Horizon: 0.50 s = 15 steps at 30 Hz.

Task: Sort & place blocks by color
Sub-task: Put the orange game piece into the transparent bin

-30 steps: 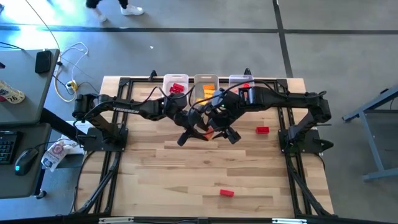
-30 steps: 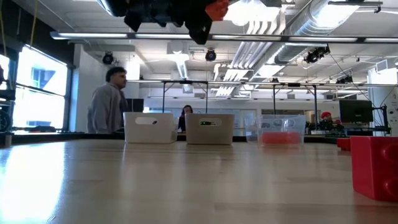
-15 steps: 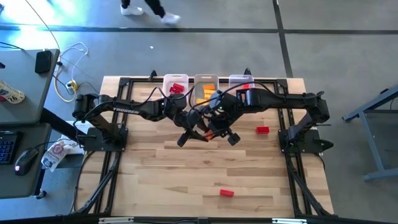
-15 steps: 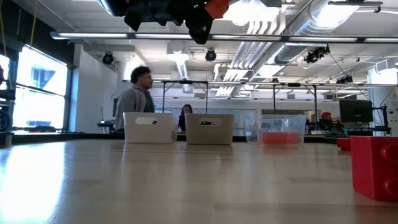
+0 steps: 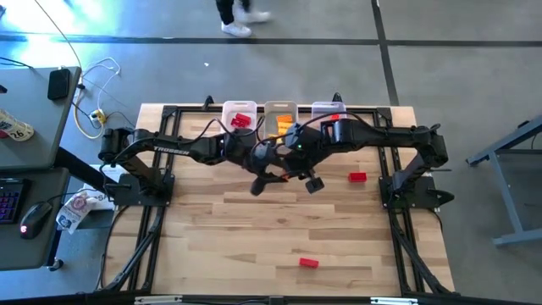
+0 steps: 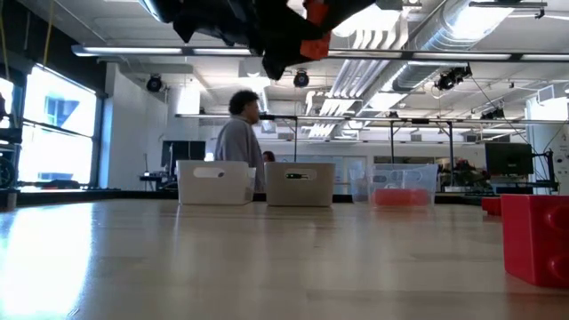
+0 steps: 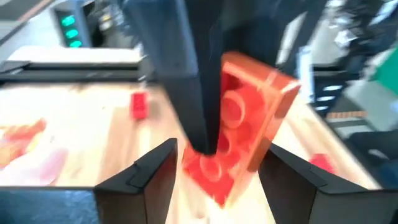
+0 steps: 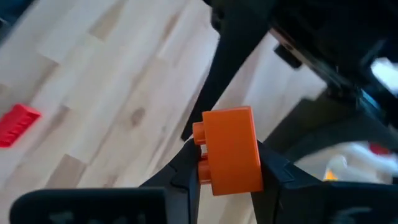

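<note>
Holding red blocks [image 5: 241, 120]: left bin [image 5: 240, 109]; yellow-orange blocks [image 5: 279, 127]: middle bin [image 5: 280, 108].

Pale, smooth wood-grain counter [image 5: 254, 229] with a soft sheen. Glossy orange plastic block [image 8: 231, 150] with moulded studs sits between matt black end effector fingers [image 8: 186, 174]. White, beige and clear plastic bins [image 6: 404, 185] behind.

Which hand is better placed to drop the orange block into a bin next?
Right. The right hand grips the orange block; the left hand is open beside it, holding nothing.
</note>
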Each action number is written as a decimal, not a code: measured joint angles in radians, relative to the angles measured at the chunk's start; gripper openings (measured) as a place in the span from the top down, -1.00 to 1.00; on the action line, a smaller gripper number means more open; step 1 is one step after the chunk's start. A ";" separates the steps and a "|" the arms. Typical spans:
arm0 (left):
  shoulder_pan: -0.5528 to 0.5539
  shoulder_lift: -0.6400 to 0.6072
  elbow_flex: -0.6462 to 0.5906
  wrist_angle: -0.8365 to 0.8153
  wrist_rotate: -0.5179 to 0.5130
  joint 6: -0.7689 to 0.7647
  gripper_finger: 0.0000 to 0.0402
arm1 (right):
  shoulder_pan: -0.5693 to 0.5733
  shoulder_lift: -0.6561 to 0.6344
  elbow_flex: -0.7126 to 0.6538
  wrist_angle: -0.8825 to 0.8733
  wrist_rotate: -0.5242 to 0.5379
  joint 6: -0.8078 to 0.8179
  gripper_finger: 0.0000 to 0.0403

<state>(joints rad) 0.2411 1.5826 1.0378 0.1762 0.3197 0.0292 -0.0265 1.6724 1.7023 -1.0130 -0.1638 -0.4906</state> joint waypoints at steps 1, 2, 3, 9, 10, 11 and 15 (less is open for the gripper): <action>0.000 0.000 0.000 -0.016 -0.025 0.000 0.00 | 0.000 0.000 0.000 -0.011 0.018 0.009 0.62; 0.000 0.000 0.000 -0.032 -0.047 0.000 -0.02 | 0.000 0.000 0.000 -0.024 0.035 0.021 0.62; 0.001 0.000 0.000 -0.046 -0.066 0.000 -0.04 | 0.000 0.000 0.000 -0.036 0.053 0.032 0.62; 0.002 0.000 0.000 -0.127 -0.162 0.000 -0.08 | -0.014 0.000 0.000 -0.099 0.152 0.103 0.62; 0.002 0.000 0.000 -0.141 -0.175 0.000 -0.08 | -0.019 0.000 0.000 -0.110 0.169 0.118 0.62; 0.002 0.000 0.000 -0.159 -0.187 0.000 -0.08 | -0.026 0.000 0.000 -0.119 0.187 0.132 0.62; 0.001 0.000 0.000 -0.223 -0.198 0.000 -0.08 | -0.056 0.000 0.000 -0.161 0.257 0.197 0.62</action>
<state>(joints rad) 0.2424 1.5826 1.0378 -0.0470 0.1222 0.0296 -0.0827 1.6722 1.7023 -1.1743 0.0936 -0.2937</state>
